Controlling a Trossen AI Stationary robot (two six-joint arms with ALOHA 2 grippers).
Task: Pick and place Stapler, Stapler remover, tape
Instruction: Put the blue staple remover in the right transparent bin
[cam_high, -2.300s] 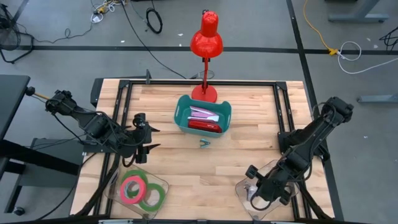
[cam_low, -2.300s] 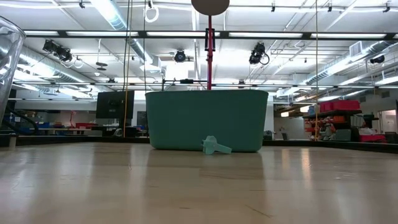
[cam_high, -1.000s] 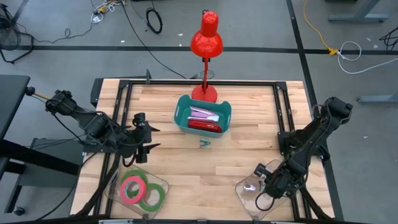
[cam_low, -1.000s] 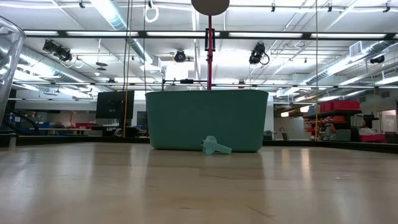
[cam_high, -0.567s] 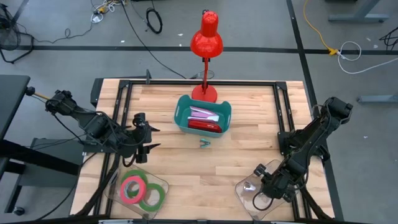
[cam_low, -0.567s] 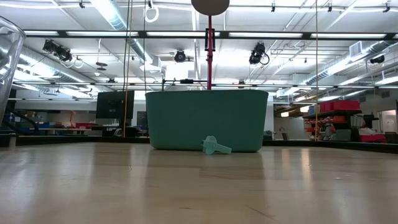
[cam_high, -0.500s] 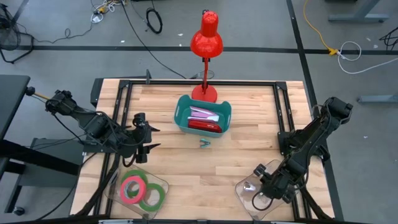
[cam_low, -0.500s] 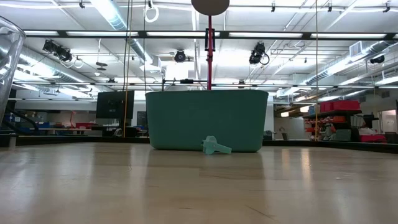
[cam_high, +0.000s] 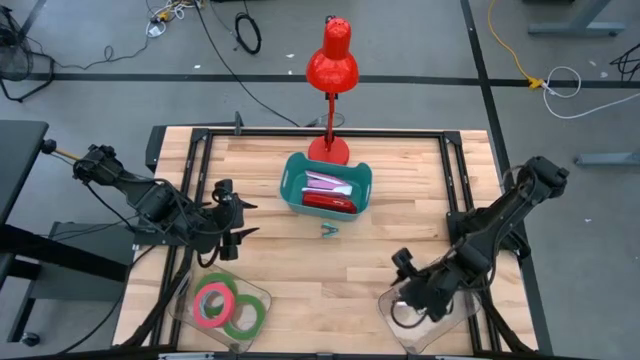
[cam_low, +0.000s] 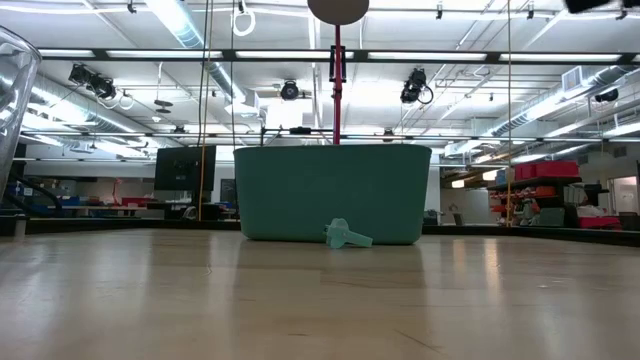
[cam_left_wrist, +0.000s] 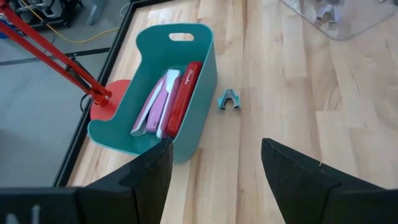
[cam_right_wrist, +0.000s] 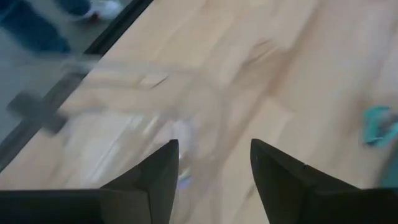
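Observation:
A teal bin (cam_high: 326, 185) stands mid-table in front of a red lamp and holds a red stapler (cam_left_wrist: 182, 99) beside a white-and-pink one (cam_left_wrist: 155, 106). The small teal stapler remover (cam_high: 328, 231) lies on the wood just near of the bin, also in the low view (cam_low: 346, 236). The tape, a red-pink roll (cam_high: 211, 302) and two green rolls (cam_high: 243, 316), lies flat in a clear tray at the near left. My left gripper (cam_high: 238, 225) hovers open left of the bin. My right gripper (cam_high: 405, 270) is open over the far left rim of a clear tray (cam_high: 455, 322).
The red desk lamp (cam_high: 331, 60) rises behind the bin, its base (cam_high: 328, 150) on the table. The near-right clear tray (cam_left_wrist: 336, 18) holds a small pale thing. Bare wood lies between the bin and both trays. A black frame rims the table.
My right gripper has drawn out of the near-right clear tray, going toward the table's left and far edge, toward the stapler remover. The left arm and all other things have kept still.

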